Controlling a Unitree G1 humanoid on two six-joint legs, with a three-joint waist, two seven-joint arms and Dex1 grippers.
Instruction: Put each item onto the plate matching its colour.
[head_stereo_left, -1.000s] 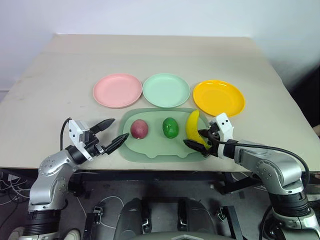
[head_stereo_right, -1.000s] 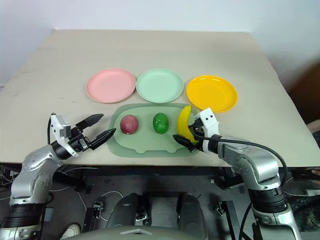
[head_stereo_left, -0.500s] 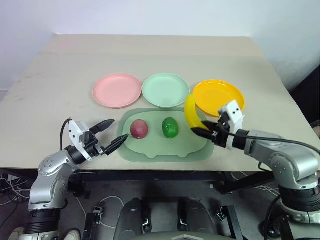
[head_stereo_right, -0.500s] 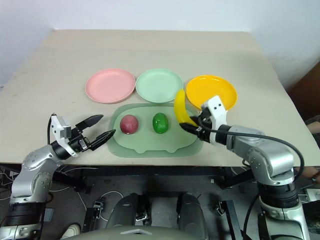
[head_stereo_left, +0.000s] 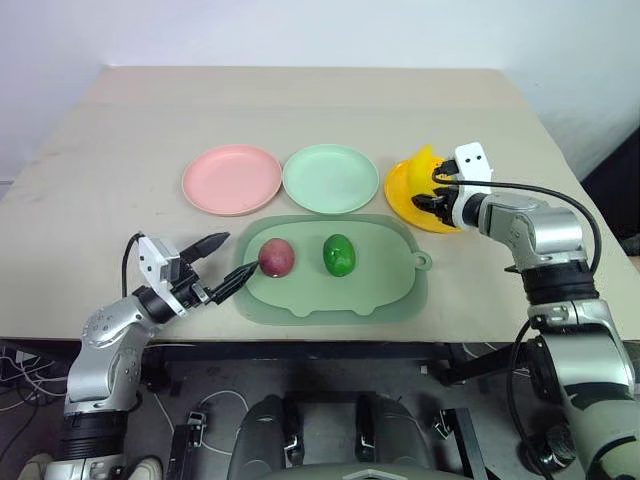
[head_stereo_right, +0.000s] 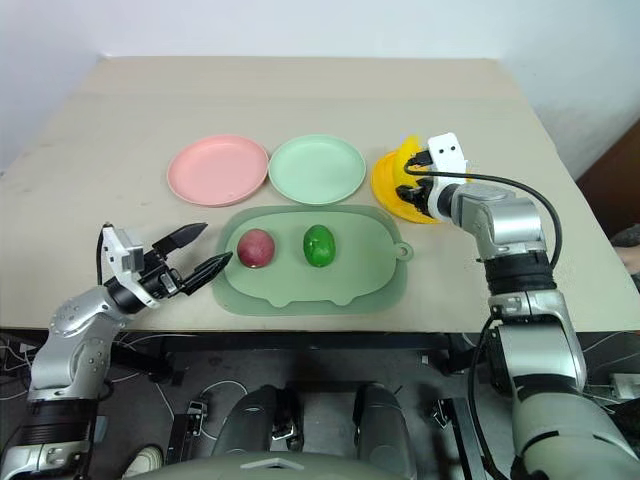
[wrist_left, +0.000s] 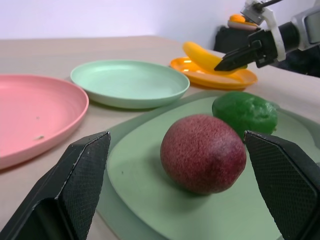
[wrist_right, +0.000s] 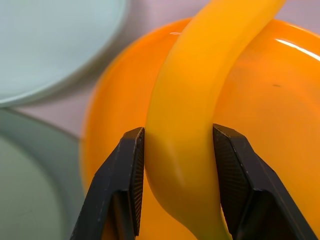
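Banana pinched between the two black fingers of the right gripper, pads pressed on either flank of the fruit. It hangs over the yellow-orange plate; whether it touches the plate surface cannot be told.

Landmark: the pale green tray near the table's front edge.
- Yellow-orange plate: just beyond the tray's far right corner.
- Mint green plate: just beyond the tray's far edge, about centre, bare.
- Pink plate: beyond the tray's far left corner, bare, just beside the mint one.
- Dark red-purple fruit: on the tray, left part.
- Glossy green fruit: on the tray, near its middle, just right of the red one, a gap between them.
- A small loop handle sticks out from the tray's right side.

Left gripper: at the tray's left edge, fingers spread wide, holding nothing, pointing at the red-purple fruit without touching it. From the wrist view the red fruit sits between the two finger tips, farther off.

Table: beige top beneath the tray.
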